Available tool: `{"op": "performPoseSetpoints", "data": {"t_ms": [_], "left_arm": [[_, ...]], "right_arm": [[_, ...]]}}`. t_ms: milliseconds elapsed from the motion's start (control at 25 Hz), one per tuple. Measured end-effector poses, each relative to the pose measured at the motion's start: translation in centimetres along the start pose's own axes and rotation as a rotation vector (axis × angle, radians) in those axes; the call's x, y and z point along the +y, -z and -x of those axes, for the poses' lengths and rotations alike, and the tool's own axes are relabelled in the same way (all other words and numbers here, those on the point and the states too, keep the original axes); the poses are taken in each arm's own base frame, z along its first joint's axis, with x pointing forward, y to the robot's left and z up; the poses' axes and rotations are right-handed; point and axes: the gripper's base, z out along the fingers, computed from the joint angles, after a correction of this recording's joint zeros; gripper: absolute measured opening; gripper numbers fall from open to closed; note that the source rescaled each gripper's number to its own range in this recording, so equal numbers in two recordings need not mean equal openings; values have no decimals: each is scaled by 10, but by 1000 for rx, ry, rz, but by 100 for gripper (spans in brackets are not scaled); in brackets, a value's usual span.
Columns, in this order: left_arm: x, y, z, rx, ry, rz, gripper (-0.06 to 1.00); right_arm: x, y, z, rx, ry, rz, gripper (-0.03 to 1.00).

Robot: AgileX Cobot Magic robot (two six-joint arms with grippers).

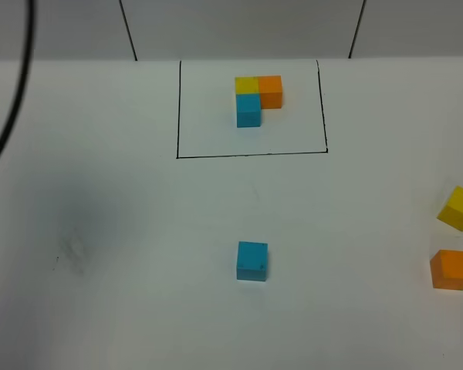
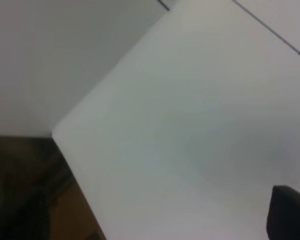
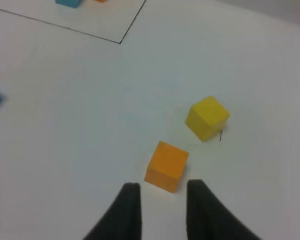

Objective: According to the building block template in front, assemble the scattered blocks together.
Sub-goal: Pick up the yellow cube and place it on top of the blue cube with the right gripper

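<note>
The building block template (image 1: 255,99) is a yellow-cornered L with orange and cyan arms, lying inside a thin black drawn rectangle (image 1: 251,155) at the far middle. A loose cyan cube (image 1: 251,260) sits near the centre front. The loose yellow cube (image 1: 457,207) and orange cube (image 1: 451,270) lie at the right edge. In the right wrist view my right gripper (image 3: 162,186) hovers just short of the orange cube (image 3: 167,166), jaws apart and empty, with the yellow cube (image 3: 207,118) beyond. Both dark fingers (image 2: 290,212) of the left gripper show, wide apart.
A black cable (image 1: 15,92) curves down the far left. In the left wrist view the white table's corner (image 2: 55,134) drops off to a dark floor. A grey wall stands behind the table.
</note>
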Motion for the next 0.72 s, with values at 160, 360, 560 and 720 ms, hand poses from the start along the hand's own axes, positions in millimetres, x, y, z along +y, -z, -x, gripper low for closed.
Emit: {"op": "performPoseSetpoints", "data": {"t_ms": [160, 360, 560, 720], "left_arm": [[-8, 28, -68, 39, 62, 66, 80], [-45, 80, -136, -105, 193, 137, 78], [-89, 117, -186, -353, 387, 86, 76], [-123, 116, -212, -461, 485, -19, 73]], "right_arm": [[0, 0, 0, 0, 0, 0, 0], [0, 0, 0, 0, 0, 0, 0], [0, 0, 0, 0, 0, 0, 0], [0, 0, 0, 0, 0, 0, 0]]}}
